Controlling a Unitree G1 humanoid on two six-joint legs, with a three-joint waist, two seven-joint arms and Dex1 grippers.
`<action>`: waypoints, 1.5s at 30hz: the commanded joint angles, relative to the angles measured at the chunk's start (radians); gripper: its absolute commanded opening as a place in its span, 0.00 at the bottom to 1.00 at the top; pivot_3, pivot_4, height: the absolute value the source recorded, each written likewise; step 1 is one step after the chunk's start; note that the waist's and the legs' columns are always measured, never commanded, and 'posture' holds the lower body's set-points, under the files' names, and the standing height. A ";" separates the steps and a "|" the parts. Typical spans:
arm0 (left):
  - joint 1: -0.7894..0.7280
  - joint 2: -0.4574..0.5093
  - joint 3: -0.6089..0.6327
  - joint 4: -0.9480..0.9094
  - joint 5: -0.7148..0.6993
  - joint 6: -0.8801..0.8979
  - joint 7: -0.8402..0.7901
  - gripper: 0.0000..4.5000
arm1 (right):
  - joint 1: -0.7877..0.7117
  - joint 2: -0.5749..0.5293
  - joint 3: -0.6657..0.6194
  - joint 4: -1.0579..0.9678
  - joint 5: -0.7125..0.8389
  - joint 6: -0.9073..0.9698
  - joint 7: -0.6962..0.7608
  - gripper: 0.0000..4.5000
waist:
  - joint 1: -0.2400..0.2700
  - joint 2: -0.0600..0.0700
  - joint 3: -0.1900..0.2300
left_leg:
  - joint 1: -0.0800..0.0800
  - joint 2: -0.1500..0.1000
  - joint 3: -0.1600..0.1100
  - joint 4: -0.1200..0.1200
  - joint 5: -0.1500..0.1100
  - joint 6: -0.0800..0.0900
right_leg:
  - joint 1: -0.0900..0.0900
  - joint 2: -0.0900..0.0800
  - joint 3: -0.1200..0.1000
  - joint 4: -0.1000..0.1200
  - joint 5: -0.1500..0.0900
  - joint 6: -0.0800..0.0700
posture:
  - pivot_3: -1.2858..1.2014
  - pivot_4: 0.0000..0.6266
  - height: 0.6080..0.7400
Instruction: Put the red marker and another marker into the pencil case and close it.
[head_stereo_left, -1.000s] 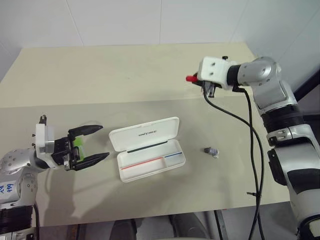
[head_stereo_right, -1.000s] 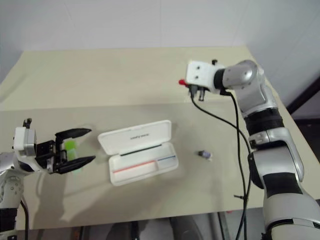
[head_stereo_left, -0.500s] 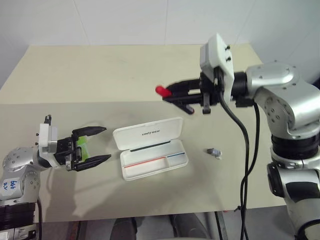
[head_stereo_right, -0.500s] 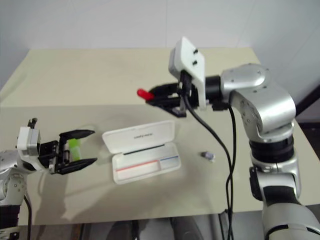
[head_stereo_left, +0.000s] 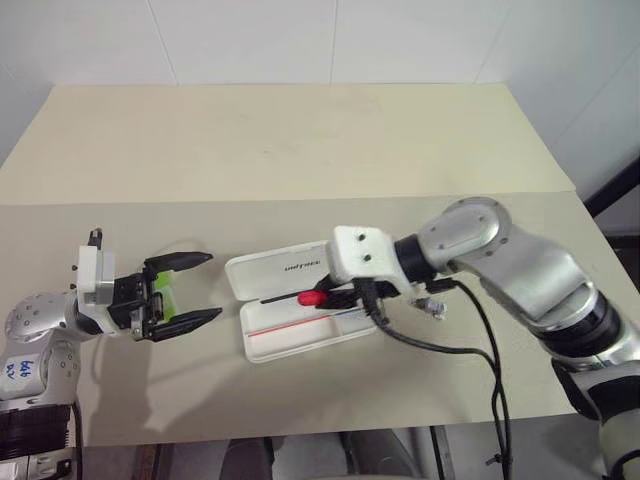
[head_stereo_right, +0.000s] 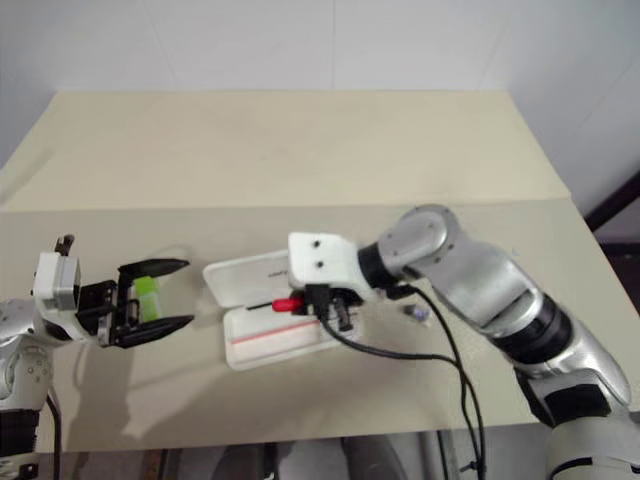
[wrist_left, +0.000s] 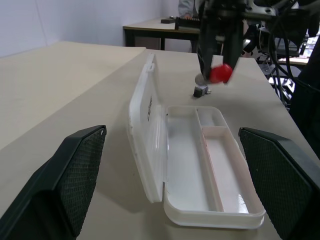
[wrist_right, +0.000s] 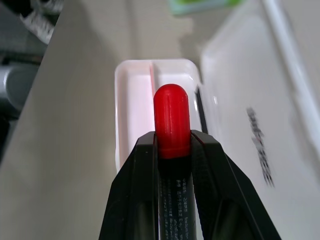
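The white pencil case (head_stereo_left: 283, 268) lies open at the table's middle, lid tipped back, tray (wrist_left: 225, 165) bare inside. My right gripper (head_stereo_left: 332, 296) is shut on the red marker (head_stereo_left: 311, 297), pointing left and downward just above the tray; in the right wrist view the marker's red end (wrist_right: 171, 120) sticks out past the fingers (wrist_right: 145, 170) over the tray's left end. Left of the case my left gripper (head_stereo_left: 213, 286) stands open and level, facing the case. A flat green block lies on the table beneath its fingers near the palm.
A small grey piece (head_stereo_left: 430, 303) lies on the table just right of the case. A black cable (head_stereo_left: 440, 345) hangs from my right wrist and sags over the front edge. A seam (head_stereo_left: 200, 203) crosses the table behind the case.
My right arm has swung down and to the left with the red marker, from high over the far right of the table to just above the open case. The left gripper has kept still.
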 joint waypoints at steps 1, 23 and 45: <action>0.020 0.000 0.022 -0.035 -0.011 -0.007 0.011 1.00 | -0.036 0.017 0.036 -0.004 -0.071 -0.068 -0.004 0.13 | 0.001 0.000 0.000 | 0.000 0.000 0.000 0.000 0.000 0.000 | 0.000 0.000 0.000 0.000 0.000 0.000 | 0.52 0.24 1.00; 0.067 -0.016 0.028 -0.085 -0.017 -0.014 0.058 1.00 | -0.085 0.191 0.122 0.115 -0.210 0.035 -0.023 0.13 | 0.000 -0.001 0.000 | 0.001 0.000 0.000 0.001 0.000 -0.001 | 0.000 0.000 0.000 0.002 0.000 0.000 | 0.52 0.24 1.00; 0.077 -0.026 0.027 -0.091 -0.005 0.000 0.104 1.00 | 0.020 0.066 -0.052 0.057 -0.032 0.006 0.097 1.00 | 0.002 -0.001 -0.001 | 0.000 -0.001 0.000 0.001 0.000 0.000 | 0.001 0.000 0.000 0.000 0.000 0.000 | 0.52 0.24 1.00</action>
